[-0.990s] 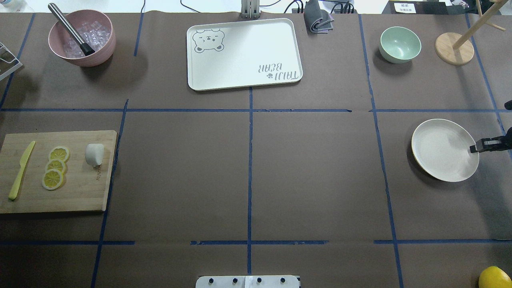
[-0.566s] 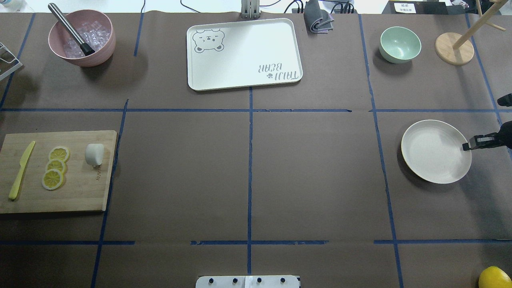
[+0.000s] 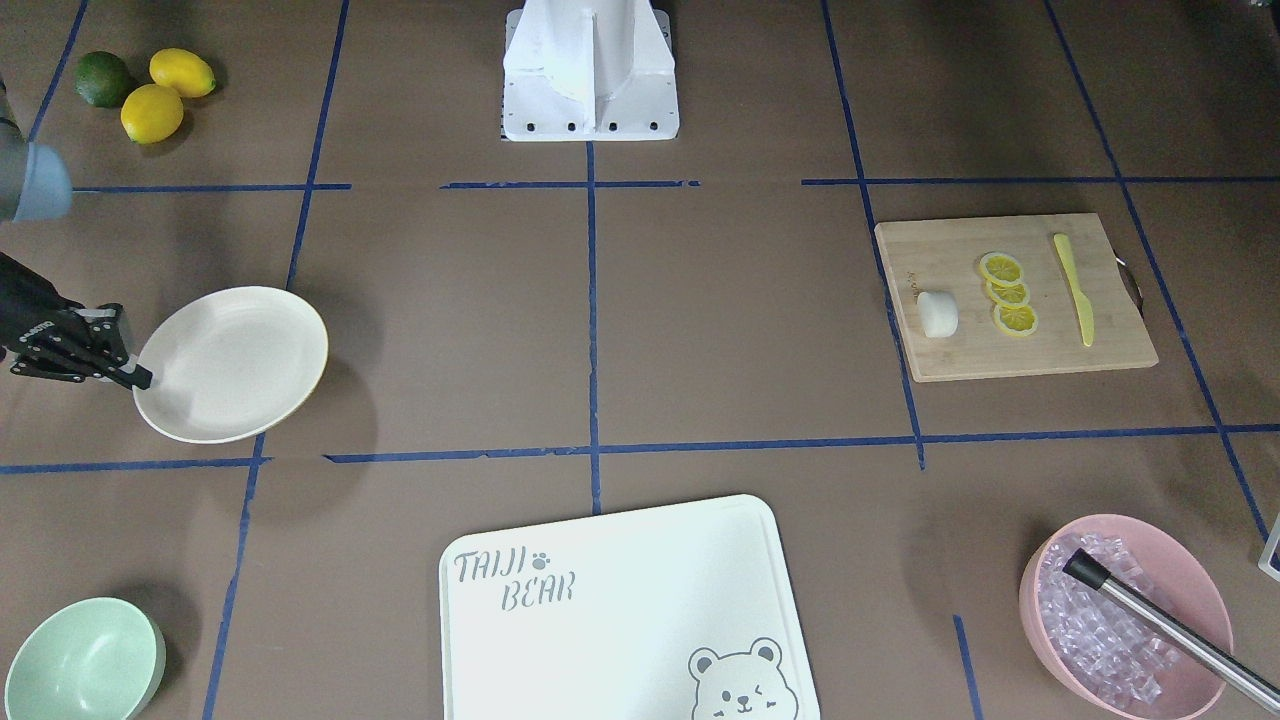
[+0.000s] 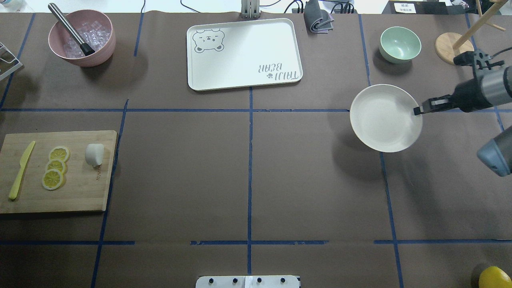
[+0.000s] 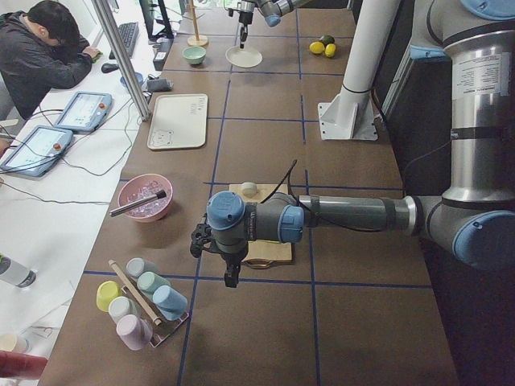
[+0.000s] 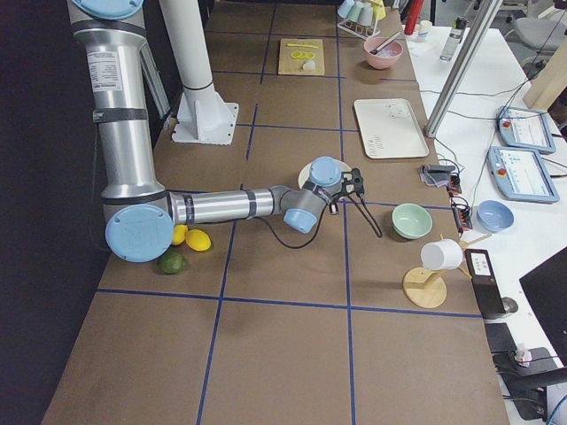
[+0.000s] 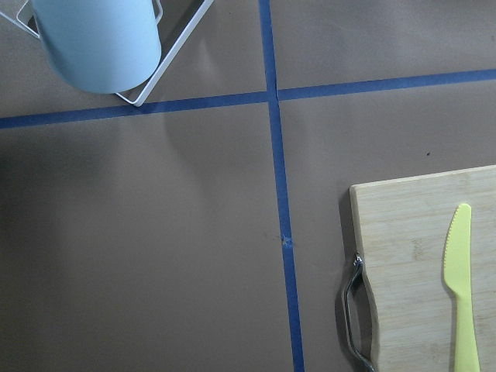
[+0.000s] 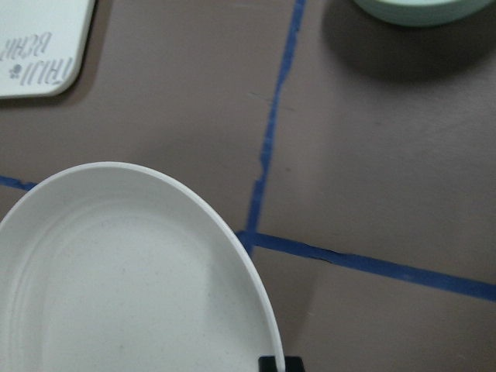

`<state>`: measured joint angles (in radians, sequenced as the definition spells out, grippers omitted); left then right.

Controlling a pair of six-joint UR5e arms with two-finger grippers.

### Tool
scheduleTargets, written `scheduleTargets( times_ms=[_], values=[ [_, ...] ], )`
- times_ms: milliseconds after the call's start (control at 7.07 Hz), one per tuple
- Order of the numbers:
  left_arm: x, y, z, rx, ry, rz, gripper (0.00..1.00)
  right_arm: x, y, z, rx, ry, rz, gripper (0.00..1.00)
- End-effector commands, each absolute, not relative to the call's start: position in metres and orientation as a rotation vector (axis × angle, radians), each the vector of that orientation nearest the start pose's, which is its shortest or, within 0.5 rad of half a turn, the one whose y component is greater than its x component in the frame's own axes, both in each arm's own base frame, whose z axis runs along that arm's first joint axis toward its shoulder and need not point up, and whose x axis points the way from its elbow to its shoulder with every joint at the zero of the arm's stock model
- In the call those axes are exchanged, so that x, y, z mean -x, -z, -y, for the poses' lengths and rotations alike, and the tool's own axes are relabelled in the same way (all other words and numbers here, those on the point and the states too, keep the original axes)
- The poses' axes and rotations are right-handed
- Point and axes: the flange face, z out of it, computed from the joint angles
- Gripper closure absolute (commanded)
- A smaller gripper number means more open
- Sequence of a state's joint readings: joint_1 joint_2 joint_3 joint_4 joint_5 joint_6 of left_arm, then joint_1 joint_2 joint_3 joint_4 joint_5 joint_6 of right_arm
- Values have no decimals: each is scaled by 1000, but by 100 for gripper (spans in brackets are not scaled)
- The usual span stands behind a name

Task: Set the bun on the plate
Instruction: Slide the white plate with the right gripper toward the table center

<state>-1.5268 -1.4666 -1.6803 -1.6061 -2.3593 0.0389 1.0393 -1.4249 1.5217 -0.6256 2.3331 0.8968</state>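
The bun [image 4: 94,154] is a small white lump lying on the wooden cutting board [image 4: 80,192] at the table's left, beside three lemon slices [image 4: 55,167]. The bun [image 3: 938,313] also shows in the front view. The cream plate [image 4: 384,120] hangs above the table at the right, its shadow offset below it. My right gripper [image 4: 418,111] is shut on the plate's right rim. The right wrist view shows the plate [image 8: 116,271] close up. My left gripper [image 5: 231,276] shows only in the left side view, low beside the board; I cannot tell whether it is open or shut.
A white bear-printed tray [image 4: 244,54] lies at the back centre, a mint bowl [image 4: 400,44] and a wooden stand [image 4: 454,48] at back right. A pink bowl [image 4: 82,38] of ice with a metal rod stands back left. A yellow knife [image 4: 22,170] lies on the board.
The right gripper has carried the plate up and away from the table's right edge, leftward and toward the far side. The bun and the board have not moved.
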Motion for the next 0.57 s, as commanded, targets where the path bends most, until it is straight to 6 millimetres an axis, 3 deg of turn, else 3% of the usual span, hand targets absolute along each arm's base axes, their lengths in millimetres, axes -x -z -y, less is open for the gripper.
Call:
scheduleTargets(
  times_ms=[0, 283, 424],
  values=[
    [43, -650, 453, -35, -94, -789, 0, 339, -405, 520, -271, 22, 1240, 100],
    [43, -650, 453, -35, -93, -789, 0, 447, -337, 497, -263, -33, 1210, 100],
    [42, -650, 453, -33, -94, -789, 0, 492, -315, 475, -246, -49, 1183, 100]
  ],
)
